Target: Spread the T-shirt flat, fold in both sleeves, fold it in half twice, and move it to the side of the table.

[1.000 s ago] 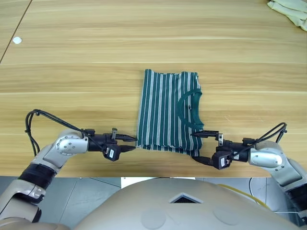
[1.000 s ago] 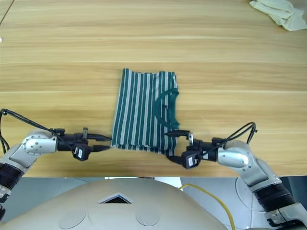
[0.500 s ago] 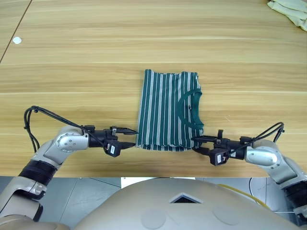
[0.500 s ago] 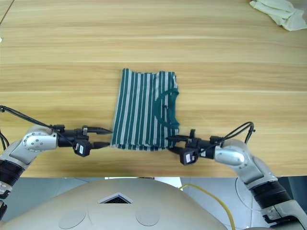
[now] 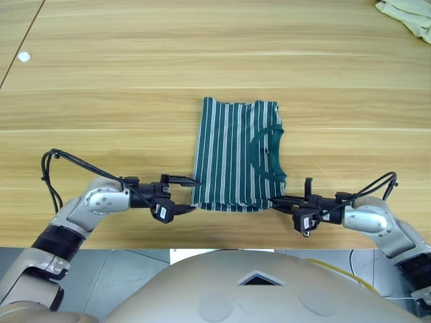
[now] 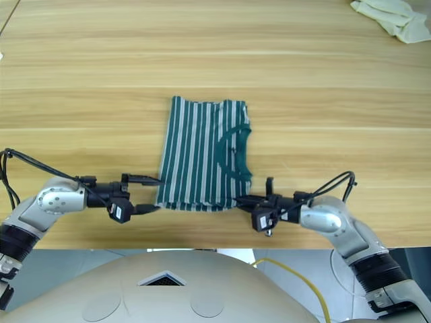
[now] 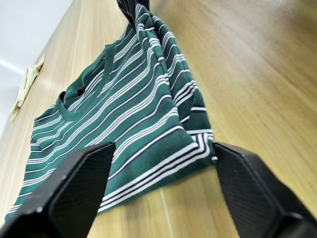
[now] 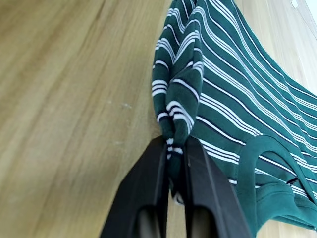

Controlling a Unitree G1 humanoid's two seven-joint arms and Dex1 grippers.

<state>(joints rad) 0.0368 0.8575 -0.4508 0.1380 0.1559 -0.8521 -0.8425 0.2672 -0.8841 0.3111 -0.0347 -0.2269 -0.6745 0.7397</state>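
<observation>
In the right claw [image 5: 276, 200] sits the T-shirt [image 5: 232, 155] corner

T-shirt [image 7: 130, 101] corner between parted gripper [image 7: 163, 157]

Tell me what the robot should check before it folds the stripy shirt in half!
1. Right gripper holding its near corner of the T-shirt: ok, it is shut on the cloth.
2. Left gripper holding the other near corner: not ok, it is open, with the corner lying between its jaws.
3. Sleeves folded in: ok, the T-shirt lies as a broad rectangle.
4. All the layers caught in the right gripper's pinch: cannot tell.
5. Pale cloth out of the way: ok, it lies at the far right corner of the table, well apart from the T-shirt.
</observation>
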